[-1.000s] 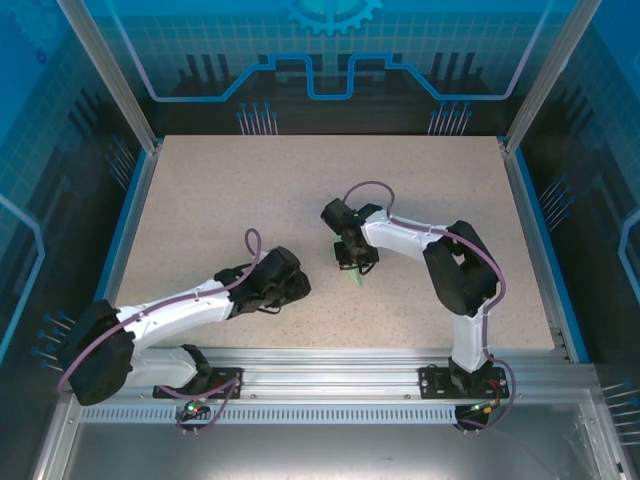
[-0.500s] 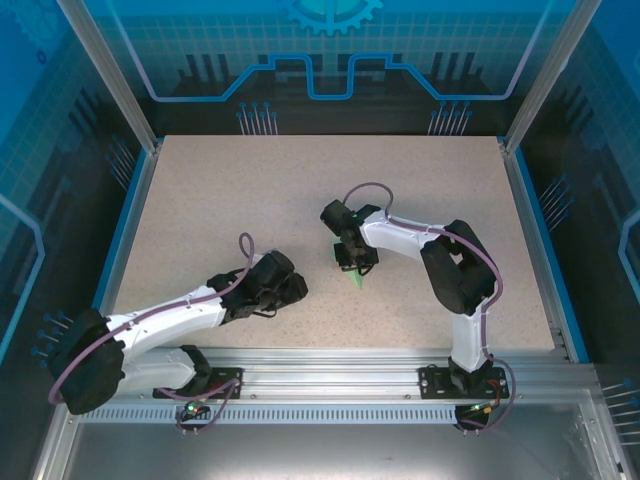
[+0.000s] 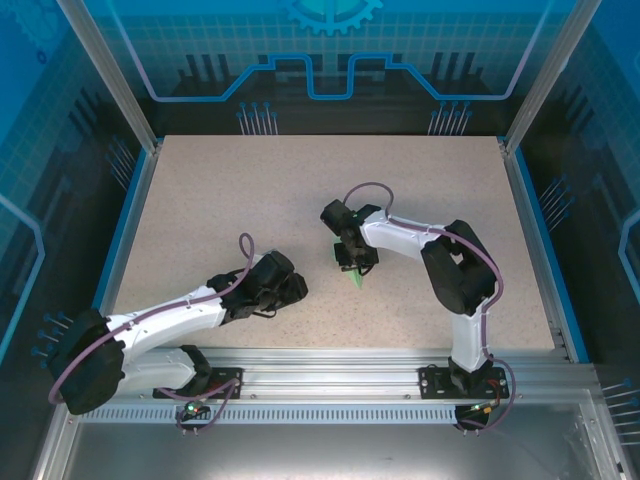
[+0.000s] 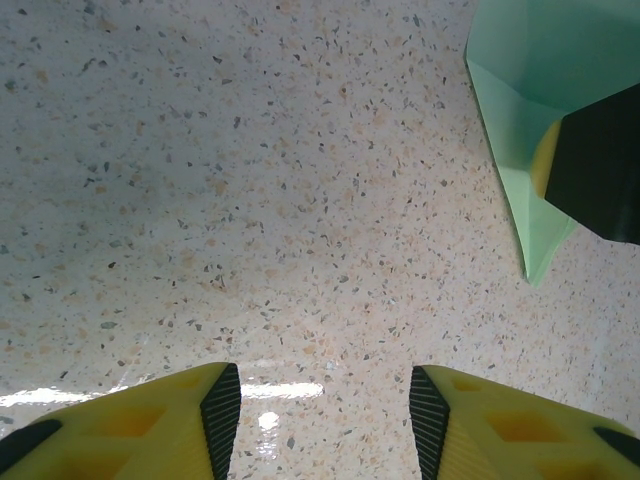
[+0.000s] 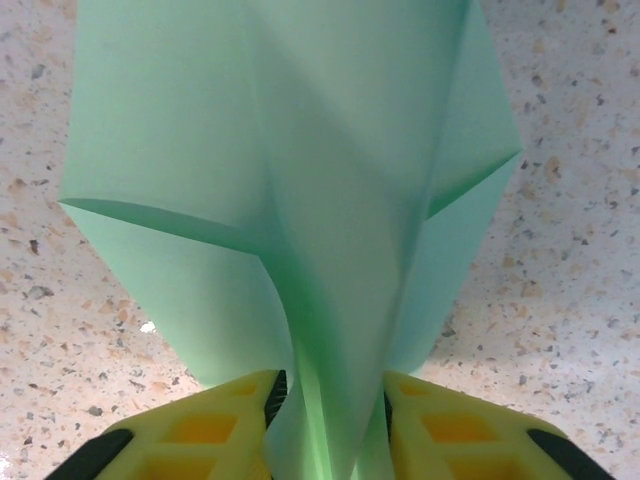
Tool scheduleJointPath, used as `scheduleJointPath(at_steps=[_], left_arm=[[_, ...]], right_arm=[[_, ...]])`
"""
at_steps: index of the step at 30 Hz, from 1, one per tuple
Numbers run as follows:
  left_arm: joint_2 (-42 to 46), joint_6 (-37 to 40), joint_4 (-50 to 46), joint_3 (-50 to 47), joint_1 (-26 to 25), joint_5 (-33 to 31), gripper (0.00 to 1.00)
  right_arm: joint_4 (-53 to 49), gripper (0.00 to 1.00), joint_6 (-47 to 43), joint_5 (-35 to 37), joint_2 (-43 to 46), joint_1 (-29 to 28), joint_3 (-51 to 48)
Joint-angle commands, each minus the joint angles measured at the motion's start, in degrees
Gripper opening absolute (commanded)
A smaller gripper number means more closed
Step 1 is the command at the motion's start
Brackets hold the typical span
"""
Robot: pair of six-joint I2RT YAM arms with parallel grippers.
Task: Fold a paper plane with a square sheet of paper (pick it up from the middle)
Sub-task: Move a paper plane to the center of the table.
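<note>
Since a second ago my left arm has drawn its elbow back toward the near-left corner, and my left claw point(image 3: 296, 286) has slid slightly toward me. Over the last half second I see no shift at all. My right arm has hardly changed.

My left claw point(image 4: 315, 400) hangs low over the speckled table point(image 3: 250, 190), its yellow fingers point(image 4: 215, 400) spread apart with only bare tabletop point(image 4: 250, 150) showing in the gap.

My right claw point(image 3: 352, 262) is opening around the paper plane point(image 3: 357, 281), near the middle of the table and a little to the right. From above, only a small green point pokes out from under that claw toward the near edge. In the right wrist view my claw point(image 5: 325, 400) is letting go of the pale mint paper plane point(image 5: 300, 150) at its centre fold, with creased flaps fanning away over the table point(image 5: 580, 250).

From my left wrist the paper plane point(image 4: 510, 80) sits at the upper right, its pointed tip aimed down at the tabletop, with a right finger point(image 4: 595, 160) pressed against it. I cannot tell whether the tip touches the table
</note>
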State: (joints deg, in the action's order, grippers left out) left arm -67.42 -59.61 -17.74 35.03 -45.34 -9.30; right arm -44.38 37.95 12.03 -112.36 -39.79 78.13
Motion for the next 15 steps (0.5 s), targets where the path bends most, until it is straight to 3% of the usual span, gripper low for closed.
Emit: scheduleJointPath(at_steps=[1, 10, 13, 15], left_arm=[[-0.26, 1.52, -1.23, 0.82, 0.25, -1.66, 0.52], [1.25, 4.37, -4.73, 2.29, 1.5, -4.82, 0.52], [3.12, 6.77, -7.28, 2.75, 3.38, -8.37, 0.53], [4.93, 9.1, -9.25, 2.93, 5.87, -11.33, 0.55]], right_arm=[[-2.17, 0.32, -0.06, 0.72, 3.59, -0.9, 1.06], [-1.35, 0.48, -2.42, 2.74, 14.29, -1.01, -1.53], [-0.22, 0.55, -4.75, 8.96, 23.07, -1.27, -4.11], [1.05, 0.65, -6.29, 15.98, 30.35, -0.91, -7.4]])
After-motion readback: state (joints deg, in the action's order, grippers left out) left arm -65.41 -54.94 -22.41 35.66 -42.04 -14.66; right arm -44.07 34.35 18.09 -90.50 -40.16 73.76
